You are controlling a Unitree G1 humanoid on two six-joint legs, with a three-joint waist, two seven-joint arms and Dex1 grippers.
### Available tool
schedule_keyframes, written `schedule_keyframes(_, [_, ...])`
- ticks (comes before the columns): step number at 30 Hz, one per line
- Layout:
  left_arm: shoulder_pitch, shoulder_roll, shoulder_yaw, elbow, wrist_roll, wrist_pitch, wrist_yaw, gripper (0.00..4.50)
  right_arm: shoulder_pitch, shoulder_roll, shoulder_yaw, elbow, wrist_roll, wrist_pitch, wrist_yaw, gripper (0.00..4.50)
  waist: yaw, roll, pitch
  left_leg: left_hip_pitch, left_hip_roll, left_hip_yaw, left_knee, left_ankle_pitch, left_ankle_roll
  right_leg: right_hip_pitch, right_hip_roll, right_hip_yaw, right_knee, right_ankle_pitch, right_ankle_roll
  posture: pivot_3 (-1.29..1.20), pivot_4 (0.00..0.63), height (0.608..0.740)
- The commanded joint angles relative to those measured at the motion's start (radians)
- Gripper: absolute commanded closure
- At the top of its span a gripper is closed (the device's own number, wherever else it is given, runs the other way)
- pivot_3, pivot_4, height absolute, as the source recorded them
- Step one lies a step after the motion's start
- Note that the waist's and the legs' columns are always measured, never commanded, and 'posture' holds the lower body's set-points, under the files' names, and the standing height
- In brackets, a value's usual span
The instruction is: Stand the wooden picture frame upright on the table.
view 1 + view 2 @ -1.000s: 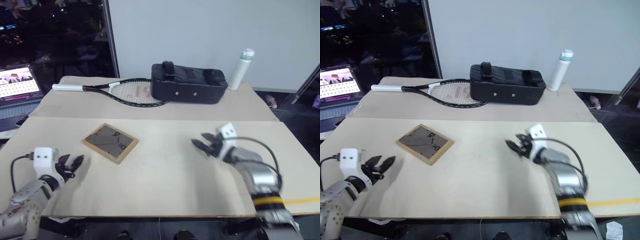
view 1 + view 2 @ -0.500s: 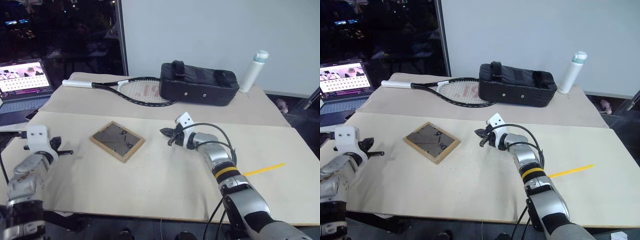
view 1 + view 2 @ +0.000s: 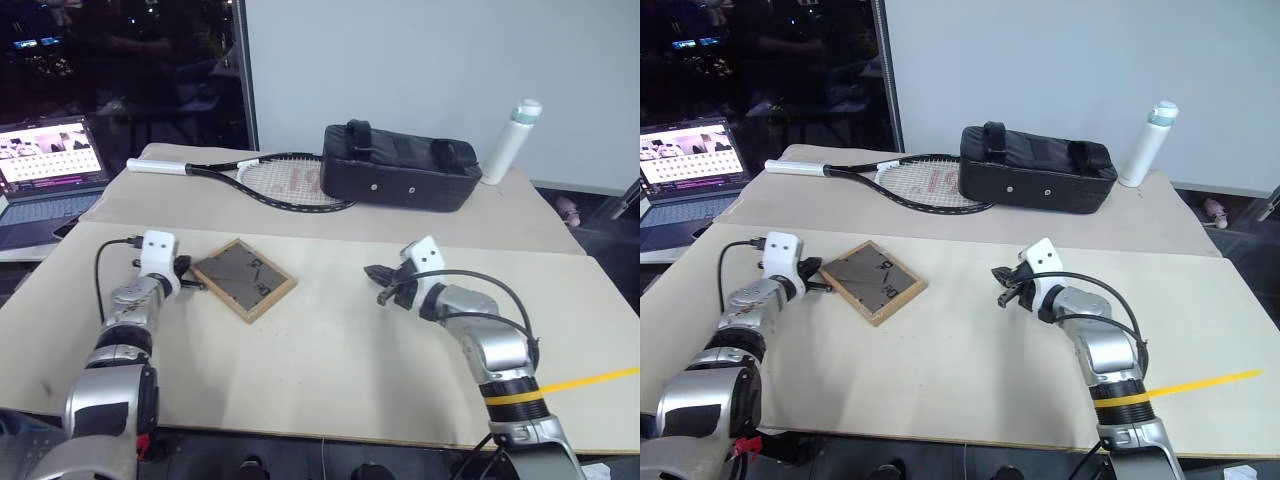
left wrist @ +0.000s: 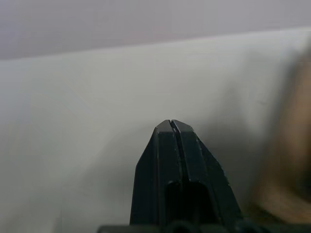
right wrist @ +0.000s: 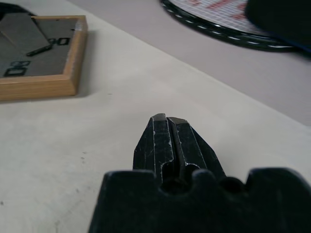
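Lying flat, back side up, on the near half of the large light beige tabletop (image 3: 330,370): small rectangular wooden picture frame (image 3: 243,279) with a light wood border and dark grey-brown back, fold-out stand folded against it, turned cornerwise to the tabletop's edge. Just beside the frame's left corner, left pincer (image 3: 194,286) with two black fingers pressed fully together, holding nothing, pointing toward the frame; contact with the wood not clear. Well to the right of the frame, right pincer (image 3: 378,272) likewise closed tight and empty, low over the bare surface, tips aimed left toward the frame, as seen in the right wrist view (image 5: 167,119). On the far half, beyond the seam: black-framed tennis racket (image 3: 262,184) with white grip, lying flat; touching or just beside its head, long black soft case (image 3: 402,180); right of that, upright white bottle (image 3: 510,142) with pale green cap. Off the left edge, open laptop (image 3: 50,178) with a lit screen.
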Motion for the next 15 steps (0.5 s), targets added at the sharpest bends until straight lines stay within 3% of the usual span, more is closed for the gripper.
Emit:
schedule_keyframes(1, [-0.057, -0.051, -0.031, 0.008, 0.024, -0.05, -0.082, 4.5, 0.01, -0.033, -0.054, -0.069, 0.028, 0.023, -0.017, 4.48, 0.007, 0.0, 0.0, 0.0, 0.0, 0.0, 0.0, 0.0, 0.0, 0.0, 0.0, 0.0, 0.0, 0.0, 0.0, 0.0, 0.15, 0.721])
schedule_keyframes(9, [-0.136, -0.182, -0.074, 0.042, 0.064, -0.064, -0.125, 4.5, 0.0, -0.061, -0.035, -0.039, 0.02, -0.006, -0.014, 4.48, 0.015, 0.0, 0.0, -0.001, 0.0, 0.0, 0.0, 0.0, 0.0, 0.0, 0.0, 0.0, -0.001, 0.0, 0.0, 0.0, 0.15, 0.721])
schedule_keyframes(15, [-0.173, -0.248, -0.096, 0.052, 0.092, -0.073, -0.126, 4.5, -0.071, -0.05, -0.006, 0.15, -0.012, -0.111, -0.002, 4.48, 0.013, 0.0, 0.0, -0.001, -0.001, 0.0, 0.001, 0.0, 0.0, 0.0, 0.0, 0.0, -0.001, 0.0, 0.0, 0.0, 0.15, 0.721])
